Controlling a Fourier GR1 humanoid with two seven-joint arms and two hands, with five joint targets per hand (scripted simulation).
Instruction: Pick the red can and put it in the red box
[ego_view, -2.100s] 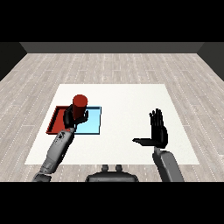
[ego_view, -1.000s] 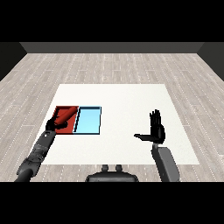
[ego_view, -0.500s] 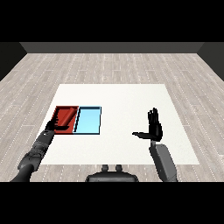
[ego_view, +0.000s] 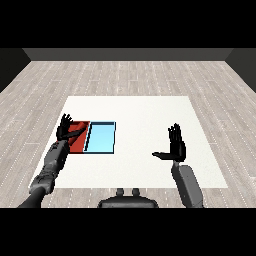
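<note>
Hovering over red tray (ego_view: 80, 142), left hand (ego_view: 65, 127) splayed, empty; right hand (ego_view: 175, 144) likewise.

There is only one view, taken from the robot's head, looking down and forward across the white table (ego_view: 145, 107). It sits high and fairly far back, so the whole tabletop fits in the middle of the frame, with wooden floor around it and a dark wall along the top. Both forearms enter from the lower corners. The red tray (ego_view: 80, 142) and light blue tray (ego_view: 101, 138) lie left of centre. No second view shares the scene.
</note>
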